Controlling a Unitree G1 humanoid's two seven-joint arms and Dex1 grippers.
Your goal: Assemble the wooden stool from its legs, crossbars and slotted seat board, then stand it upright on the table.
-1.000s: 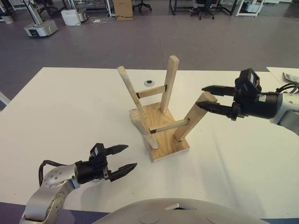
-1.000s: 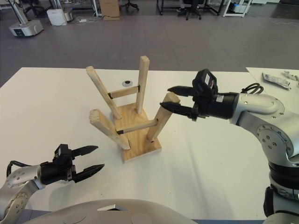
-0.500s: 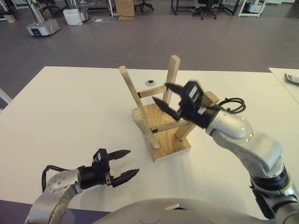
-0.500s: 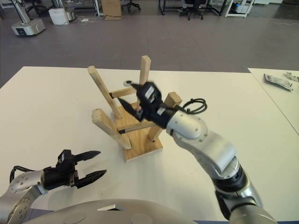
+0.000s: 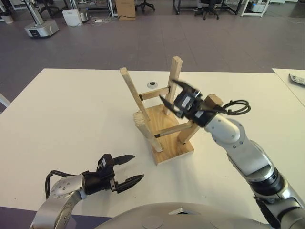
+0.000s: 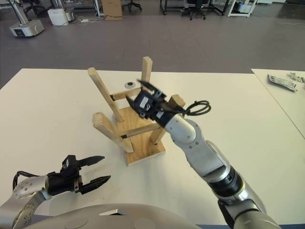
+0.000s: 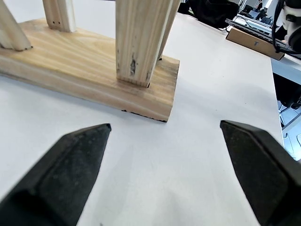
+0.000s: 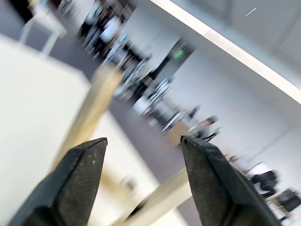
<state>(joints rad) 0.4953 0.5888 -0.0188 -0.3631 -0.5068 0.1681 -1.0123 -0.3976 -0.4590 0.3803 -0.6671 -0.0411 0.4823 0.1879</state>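
The wooden stool lies upside down mid-table, its seat board (image 5: pixel 172 144) flat on the white table (image 5: pixel 71 114) and its legs pointing up. Crossbars (image 5: pixel 155 93) join the legs in pairs. My right gripper (image 5: pixel 167 90) is open, above the seat board beside the far right leg (image 5: pixel 175 81) and the upper crossbar, holding nothing. In the right wrist view its open fingers (image 8: pixel 84 183) frame a leg (image 8: pixel 89 117). My left gripper (image 5: pixel 138 166) is open and low near the table's front edge, left of the seat board (image 7: pixel 94 80), its fingertips aimed at the board's corner.
A small round black-and-white object (image 5: pixel 152 85) lies on the table behind the stool. Papers (image 5: pixel 298 78) lie on a second table at the far right. Wide bare tabletop spreads to the left and right of the stool.
My right arm swung in from the stool's right side, past the near right leg, and its open gripper now sits among the legs. The left gripper slid slightly toward the front edge.
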